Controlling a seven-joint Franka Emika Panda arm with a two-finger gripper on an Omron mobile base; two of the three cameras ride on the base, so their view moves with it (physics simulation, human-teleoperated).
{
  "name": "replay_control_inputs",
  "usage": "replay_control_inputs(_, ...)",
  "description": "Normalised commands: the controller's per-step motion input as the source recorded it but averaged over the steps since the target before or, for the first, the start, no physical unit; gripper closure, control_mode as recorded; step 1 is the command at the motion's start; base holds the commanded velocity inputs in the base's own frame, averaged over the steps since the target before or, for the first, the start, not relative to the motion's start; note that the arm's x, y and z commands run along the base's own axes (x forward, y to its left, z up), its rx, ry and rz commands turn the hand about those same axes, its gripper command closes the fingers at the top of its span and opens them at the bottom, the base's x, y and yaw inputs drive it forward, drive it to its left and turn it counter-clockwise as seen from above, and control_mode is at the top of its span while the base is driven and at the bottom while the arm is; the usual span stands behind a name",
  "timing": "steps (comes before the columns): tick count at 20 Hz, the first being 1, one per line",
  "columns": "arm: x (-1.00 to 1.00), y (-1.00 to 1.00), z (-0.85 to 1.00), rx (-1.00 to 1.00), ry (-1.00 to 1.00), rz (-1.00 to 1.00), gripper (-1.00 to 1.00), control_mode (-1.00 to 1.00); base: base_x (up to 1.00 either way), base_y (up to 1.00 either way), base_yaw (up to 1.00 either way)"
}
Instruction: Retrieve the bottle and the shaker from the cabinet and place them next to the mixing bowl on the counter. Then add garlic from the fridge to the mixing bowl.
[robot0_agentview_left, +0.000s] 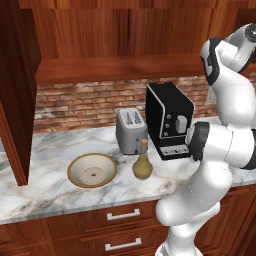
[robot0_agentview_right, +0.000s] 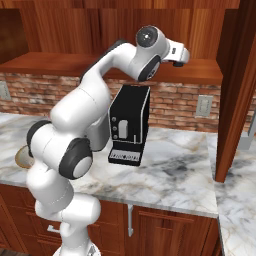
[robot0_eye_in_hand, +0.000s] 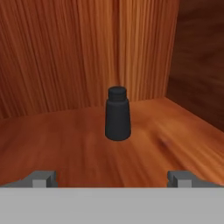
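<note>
Shaker (robot0_eye_in_hand: 117, 114) stands upright on the cabinet (robot0_eye_in_hand: 65, 52) shelf as I hold my gripper (robot0_eye_in_hand: 112, 179) wide open and empty before it; bottle (robot0_agentview_left: 142, 163) sits beside mixing bowl (robot0_agentview_left: 93, 170) on the tabletop (robot0_agentview_left: 50, 185).

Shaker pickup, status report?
Gripper open, empty, aimed at shaker. Shaker upright on cabinet shelf, ungrasped. Bottle already beside mixing bowl. Approach unobstructed.

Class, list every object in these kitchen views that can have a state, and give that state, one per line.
Bottle: upright on the counter, corked, beside the bowl.
Bowl: upright on the counter, nothing in it.
Shaker: upright on the cabinet shelf, not gripped.
Gripper: jaws open, facing the shaker.
Cabinet: open.
Toaster: slots empty.
</note>
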Motion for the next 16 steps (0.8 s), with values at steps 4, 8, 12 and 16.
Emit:
replay_control_inputs(4,0.21,-0.13,0.00,0.00,0.00,0.00,-1.00,-1.00,0.00,0.00,0.00)
replay_control_inputs(8,0.20,-0.16,0.00,0.00,0.00,0.00,-1.00,-1.00,0.00,0.00,0.00)
replay_control_inputs(12,0.21,-0.13,0.00,0.00,0.00,0.00,-1.00,-1.00,0.00,0.00,0.00)
replay_control_inputs(16,0.22,-0.06,0.00,0.00,0.00,0.00,-1.00,-1.00,0.00,0.00,0.00)
